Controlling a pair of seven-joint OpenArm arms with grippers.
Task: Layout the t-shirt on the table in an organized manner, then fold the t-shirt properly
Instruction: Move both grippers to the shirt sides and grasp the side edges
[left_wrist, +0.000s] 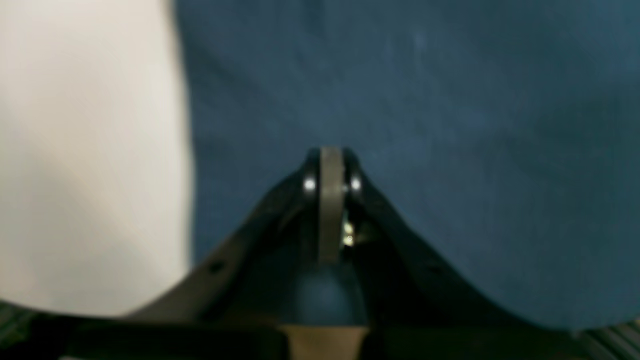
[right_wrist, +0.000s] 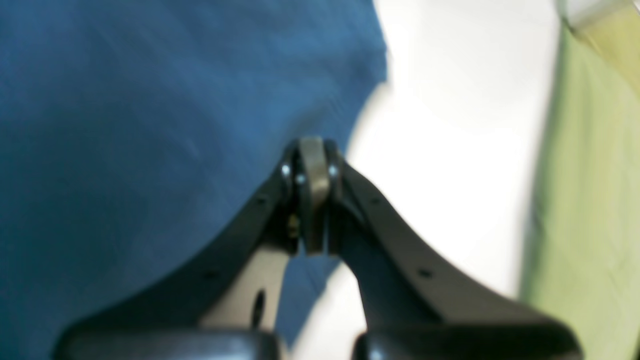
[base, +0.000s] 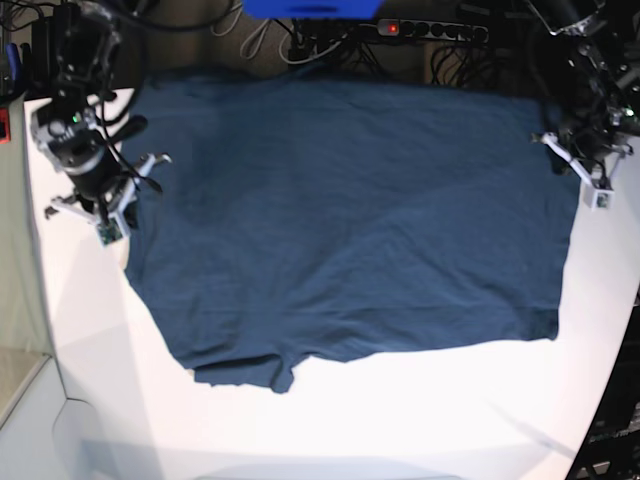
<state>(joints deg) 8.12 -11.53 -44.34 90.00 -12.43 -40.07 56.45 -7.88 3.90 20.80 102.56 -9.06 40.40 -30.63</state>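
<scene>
On the table we saw the t-shirt spread flat, both grippers pressed together at its sides.

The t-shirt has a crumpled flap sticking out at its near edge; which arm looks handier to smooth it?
Probably the right gripper. In the base view it sits at the t-shirt edge on the flap's side, while the left gripper is at the opposite edge. Both are shut.
</scene>
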